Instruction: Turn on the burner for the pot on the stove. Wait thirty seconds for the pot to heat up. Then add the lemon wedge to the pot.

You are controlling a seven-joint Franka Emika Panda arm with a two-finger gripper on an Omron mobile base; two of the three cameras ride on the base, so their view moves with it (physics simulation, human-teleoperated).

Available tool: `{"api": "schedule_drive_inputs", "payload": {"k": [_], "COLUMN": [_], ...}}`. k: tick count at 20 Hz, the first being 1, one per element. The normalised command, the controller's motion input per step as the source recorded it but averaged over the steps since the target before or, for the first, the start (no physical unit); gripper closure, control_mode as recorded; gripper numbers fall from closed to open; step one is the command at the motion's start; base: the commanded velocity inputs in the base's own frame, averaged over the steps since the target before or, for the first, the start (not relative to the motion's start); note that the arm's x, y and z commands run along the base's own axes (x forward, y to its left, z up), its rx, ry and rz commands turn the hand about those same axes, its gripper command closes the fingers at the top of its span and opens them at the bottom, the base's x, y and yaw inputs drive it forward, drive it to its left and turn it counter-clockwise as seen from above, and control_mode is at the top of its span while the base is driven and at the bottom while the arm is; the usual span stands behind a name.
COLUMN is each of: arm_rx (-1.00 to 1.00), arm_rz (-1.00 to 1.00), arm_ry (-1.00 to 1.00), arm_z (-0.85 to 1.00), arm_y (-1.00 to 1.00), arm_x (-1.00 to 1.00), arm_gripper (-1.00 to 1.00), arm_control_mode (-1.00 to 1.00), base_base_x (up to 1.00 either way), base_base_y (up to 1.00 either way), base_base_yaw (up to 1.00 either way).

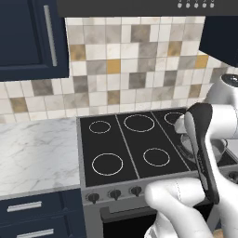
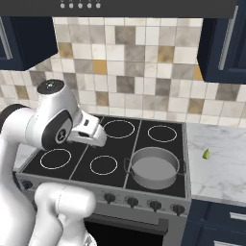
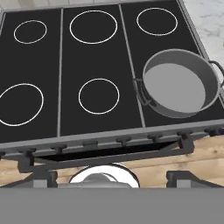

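while the white arm (image 2: 43,129) rises over the near left of the scene in the right base view, the stove (image 2: 144,144) spreads below it: a black glass cooktop marked with thin white burner rings, set on a grey steel front whose dark knobs (image 2: 132,202) run in a row along the near edge. a marble counter (image 2: 221,163) flanks the cooktop at 3 o'clock in that view, and another stretch of marble counter (image 1: 32,148) lies at 9 o'clock of the cooktop in the left base view. a backsplash (image 2: 134,81) of beige, grey and ochre tiles stands behind, with navy wall cabinets (image 1: 28,37) above and navy drawers (image 1: 32,214) below the left counter.

the pot (image 3: 180,83), wide, shallow, grey, with two small loop handles, sits upright on the cooktop's near right burner, at 3 o'clock in the hand view; its inside looks bare. in the right base view the pot (image 2: 153,168) sits at about 5 o'clock of the cooktop.

the gripper (image 3: 112,177) hangs above the stove's front edge, well apart from the pot, its two dark fingertips (image 3: 41,175) spread wide with nothing between them.

the lemon wedge (image 2: 206,153), a tiny yellow-green sliver, lies on the right counter at 3 o'clock of the pot, apart from it.
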Motion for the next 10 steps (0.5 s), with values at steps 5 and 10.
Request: {"api": "schedule_drive_inputs", "payload": {"k": [5,10], "arm_rx": [0.01,-0.01], "arm_rz": [0.08,0.19], "arm_ry": [-0.01,-0.22], "arm_z": [-0.16,-0.29], "arm_y": [-0.54,-0.51], "arm_x": [-0.22,-0.41], "arm_gripper": [-1.00,-1.00], "arm_control_mode": [-1.00,-1.00], "base_base_x": [0.00,0.00], "base_base_y": [0.00,0.00], "base_base_yaw": [0.00,0.00]}}
